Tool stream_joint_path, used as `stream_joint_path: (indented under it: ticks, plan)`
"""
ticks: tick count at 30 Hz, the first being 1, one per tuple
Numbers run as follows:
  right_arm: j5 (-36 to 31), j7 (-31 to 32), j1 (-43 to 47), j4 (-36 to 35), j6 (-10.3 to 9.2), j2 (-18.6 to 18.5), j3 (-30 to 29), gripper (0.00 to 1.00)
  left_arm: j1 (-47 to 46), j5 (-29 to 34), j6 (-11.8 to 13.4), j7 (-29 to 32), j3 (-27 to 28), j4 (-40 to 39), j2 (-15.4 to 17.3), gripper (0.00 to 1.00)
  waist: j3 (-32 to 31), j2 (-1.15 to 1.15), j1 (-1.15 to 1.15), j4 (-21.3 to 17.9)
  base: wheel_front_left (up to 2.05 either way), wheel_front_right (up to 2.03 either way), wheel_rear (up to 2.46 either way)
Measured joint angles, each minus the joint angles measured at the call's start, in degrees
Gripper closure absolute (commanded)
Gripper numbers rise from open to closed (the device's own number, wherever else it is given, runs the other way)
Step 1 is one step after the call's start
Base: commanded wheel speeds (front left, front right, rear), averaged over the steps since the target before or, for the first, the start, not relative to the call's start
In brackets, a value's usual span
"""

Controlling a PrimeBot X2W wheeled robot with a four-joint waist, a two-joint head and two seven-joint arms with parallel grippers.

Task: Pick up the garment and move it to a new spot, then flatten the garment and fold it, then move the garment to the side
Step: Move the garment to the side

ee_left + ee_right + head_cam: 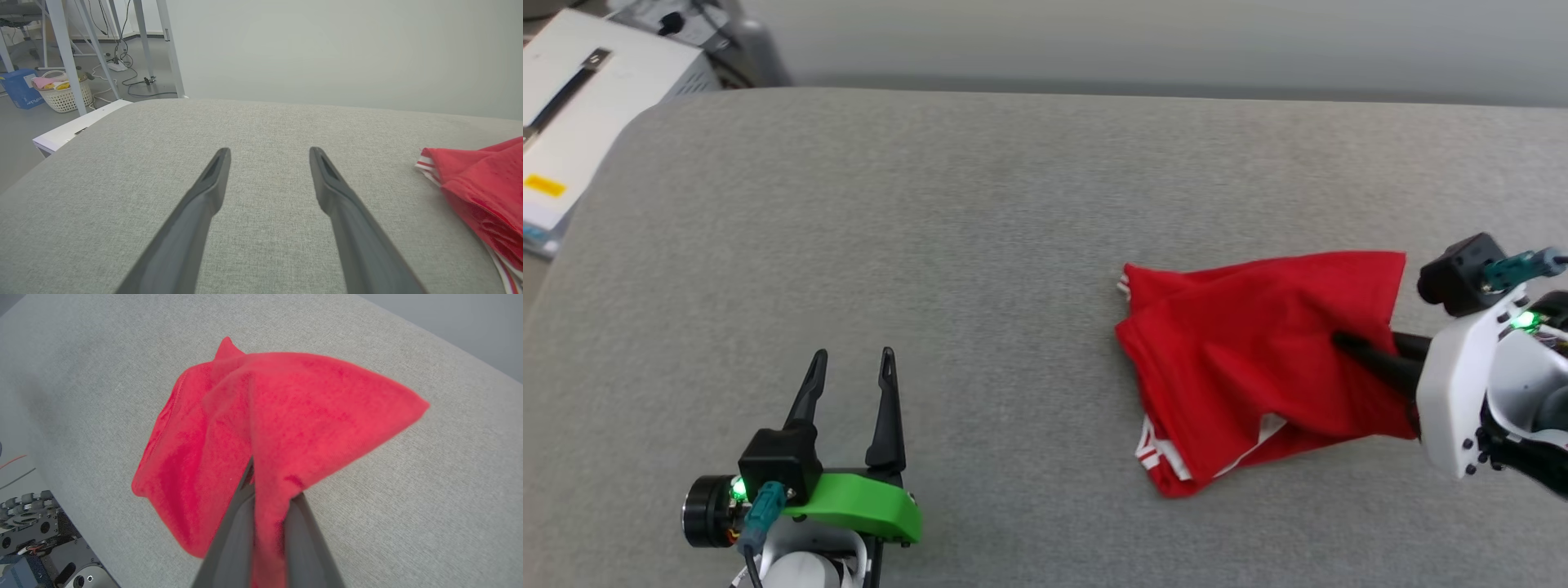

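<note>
Pinching a fold of the garment (1241,367) between its two long dark fingers, the right pincer (1341,341) is clamped on the soft red knit at the right of the head view. The cloth is a rough four-sided bundle, partly lifted off the grey woven tabletop (980,212), with striped white trim at its lower edge. At lower left, the left pincer (852,355) is spread wide and holds nothing.

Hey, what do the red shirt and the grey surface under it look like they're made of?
Red shirt: soft knit cloth, likely jersey; matte, it drapes and creases. Grey surface: woven upholstery-like fabric, matte, with a fine flecked weave.
</note>
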Motion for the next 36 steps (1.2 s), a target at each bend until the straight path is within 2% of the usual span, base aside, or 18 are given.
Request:
stream_joint_path:
  ticks: [4, 9, 15, 22, 33, 36]
  plan:
    - [0.1, 0.2, -1.3, 0.0, 0.00, -2.6, -1.1, 1.00, -0.1, 0.6, -0.1, 0.0, 0.6, -0.8, 0.0, 0.00, 0.2, 0.00, 0.00, -3.4, 0.00, 0.00, 0.00]
    - [-0.2, -0.3, -2.6, 3.1, 0.00, -5.3, -3.7, 1.00, -1.3, 1.8, -0.5, 0.0, 1.2, -2.1, 0.0, 0.00, 1.9, 0.00, 0.00, -7.0, 0.00, 0.00, 0.00]
    - [-2.3, -2.5, -6.2, 11.1, 0.00, -8.7, -5.5, 1.00, -4.9, 2.9, -1.0, 0.0, 1.9, -4.0, 0.7, 0.00, 6.9, 0.00, 0.00, -9.7, 0.00, 0.00, 0.00]
    - [-7.4, -5.1, -12.9, 22.0, 0.01, -12.5, -5.4, 1.00, -8.8, 4.4, -1.5, 0.0, 1.8, -6.4, 2.0, 0.00, 13.8, 0.00, 0.00, -10.9, 0.00, 0.00, 0.00]
    - [-11.4, -8.0, -21.1, 39.2, 0.01, -13.5, -8.5, 1.00, -11.5, 5.2, -1.5, 0.0, 1.3, -9.4, 2.4, 0.00, 22.5, 0.00, 0.01, -11.0, 0.00, 0.00, 0.00]
    - [-11.9, -8.7, -22.5, 43.0, 0.01, -12.0, -9.5, 1.00, -11.5, 5.5, -1.4, 0.0, 1.3, -9.4, 2.4, 0.00, 23.4, 0.00, 0.01, -10.6, 0.00, 0.00, 0.00]
